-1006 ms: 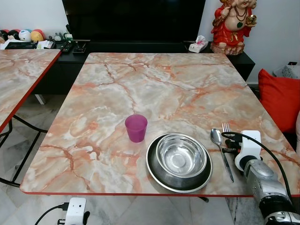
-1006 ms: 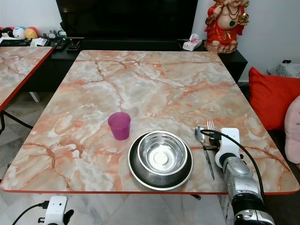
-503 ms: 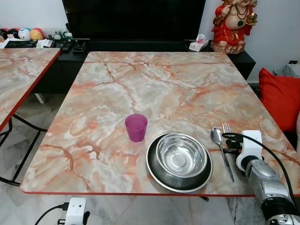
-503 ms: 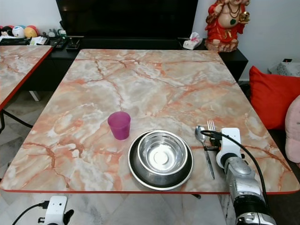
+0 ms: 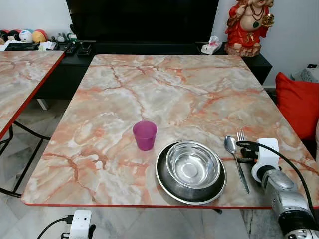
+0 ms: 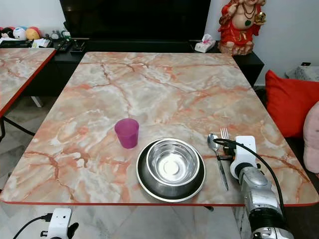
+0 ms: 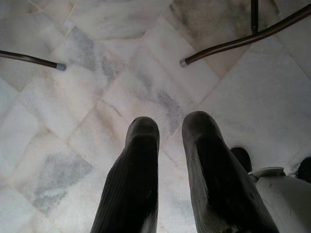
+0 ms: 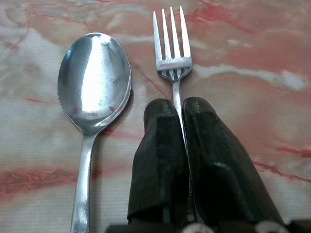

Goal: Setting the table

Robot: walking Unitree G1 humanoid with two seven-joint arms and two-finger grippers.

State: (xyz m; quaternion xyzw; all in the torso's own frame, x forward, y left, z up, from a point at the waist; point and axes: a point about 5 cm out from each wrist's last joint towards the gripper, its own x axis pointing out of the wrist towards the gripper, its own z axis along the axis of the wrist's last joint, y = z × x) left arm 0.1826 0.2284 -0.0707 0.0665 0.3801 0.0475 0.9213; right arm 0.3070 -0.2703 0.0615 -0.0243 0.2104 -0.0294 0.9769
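A steel fork (image 8: 171, 34) lies on the marble table (image 5: 164, 89) beside a steel spoon (image 8: 95, 80), both to the right of a steel bowl (image 5: 192, 164). The bowl sits in a dark plate (image 5: 164, 183) near the table's front edge. A purple cup (image 5: 144, 135) stands upright just left of the plate. My right gripper (image 8: 178, 104) rests low over the table, shut on the fork's handle, with the tines pointing away from me. My left gripper (image 7: 170, 126) hangs below the table over the floor, its fingers a narrow gap apart and holding nothing.
A second marble table (image 5: 20, 79) stands to the left. A black TV cabinet (image 5: 144, 49) with a red statue (image 5: 246, 25) and a tissue box (image 5: 211, 47) lines the far wall. A red cushion (image 5: 298, 102) is at the right. Table legs (image 7: 243, 39) cross the tiled floor.
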